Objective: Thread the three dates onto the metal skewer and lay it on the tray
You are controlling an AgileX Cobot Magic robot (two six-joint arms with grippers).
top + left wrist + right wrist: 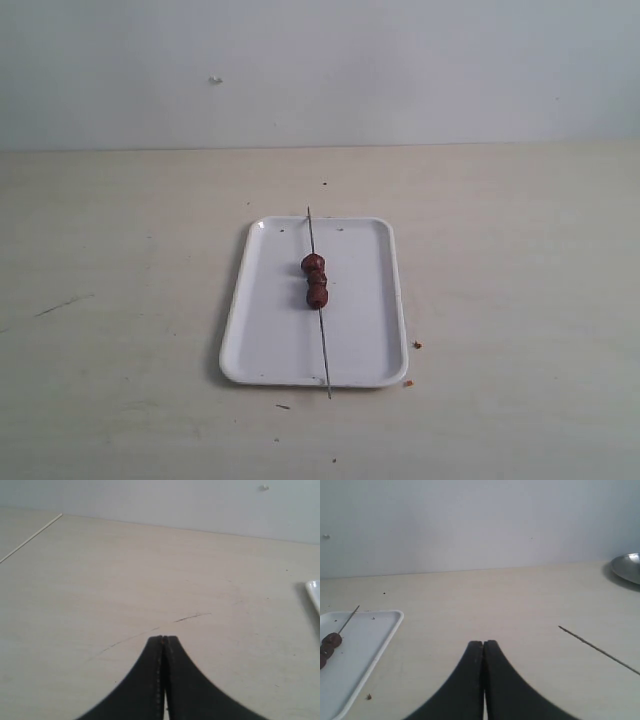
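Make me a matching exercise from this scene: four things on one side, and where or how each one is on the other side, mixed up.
Things:
1. dates
2. skewer
3. tray
4. left end effector

States:
A. shut, holding nothing
B. white, flat on the table
C. threaded in a row on the thin rod
D. lying lengthwise across the tray, both ends past its rims

Pairs: 1-C, 2-D, 3-B, 4-A
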